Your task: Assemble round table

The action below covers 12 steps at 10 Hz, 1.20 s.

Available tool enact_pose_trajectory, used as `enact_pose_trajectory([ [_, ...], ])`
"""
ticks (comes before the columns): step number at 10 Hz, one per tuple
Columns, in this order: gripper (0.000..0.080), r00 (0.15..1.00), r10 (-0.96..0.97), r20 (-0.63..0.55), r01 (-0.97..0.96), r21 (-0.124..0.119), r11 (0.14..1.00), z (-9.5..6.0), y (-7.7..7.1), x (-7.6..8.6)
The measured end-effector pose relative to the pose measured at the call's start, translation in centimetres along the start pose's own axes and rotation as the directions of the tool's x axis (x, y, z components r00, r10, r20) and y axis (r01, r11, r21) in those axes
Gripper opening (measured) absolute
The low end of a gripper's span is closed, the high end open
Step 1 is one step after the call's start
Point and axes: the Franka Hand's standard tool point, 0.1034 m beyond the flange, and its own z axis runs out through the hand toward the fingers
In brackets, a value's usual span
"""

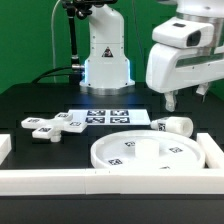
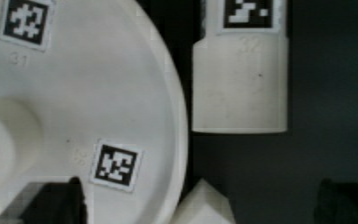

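Observation:
The large rimmed round disc (image 1: 145,152) lies flat on the black table at the front and fills one side of the wrist view (image 2: 69,90). The short cylindrical leg (image 1: 172,125) lies on its side just behind the disc's rim, apart from it; it also shows in the wrist view (image 2: 238,85) with a tag at one end. The flat cross-shaped foot (image 1: 52,126) lies at the exterior view's left. My gripper (image 1: 187,98) hangs above the leg and the disc's edge, open and empty. In the wrist view (image 2: 197,205) its dark fingertips (image 2: 51,202) stand wide apart.
The marker board (image 1: 105,117) lies flat behind the parts, in front of the robot base (image 1: 105,60). Long white rail bars (image 1: 60,182) run along the table's front and turn up the exterior view's right side (image 1: 212,150).

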Motion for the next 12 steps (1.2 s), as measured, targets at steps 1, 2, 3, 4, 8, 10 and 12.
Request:
enact_pose_trajectory([
  [1,0.0649,0.999,0.023,0.027,-0.022,-0.019,1.0,0.3,-0.4,-0.4],
  [2,0.0649,0.996,0.029,0.09,-0.027,-0.025,0.999,0.8,-0.9,-1.4],
  [3,0.0649,0.987,0.027,0.156,-0.025,-0.015,1.0,0.8,-1.1,-1.6],
  [4,0.0649,0.971,0.021,0.237,-0.021,-0.006,1.0,0.8,-1.3,-1.7],
  [8,0.0649,0.884,0.032,0.467,-0.021,-0.03,0.999,1.6,-0.6,-3.0],
  [10,0.0649,0.803,0.054,0.593,-0.04,-0.037,0.999,1.0,-1.3,-3.3],
  [12,0.0649,0.727,0.046,0.685,-0.038,-0.026,0.999,1.8,-1.5,-3.1],
])
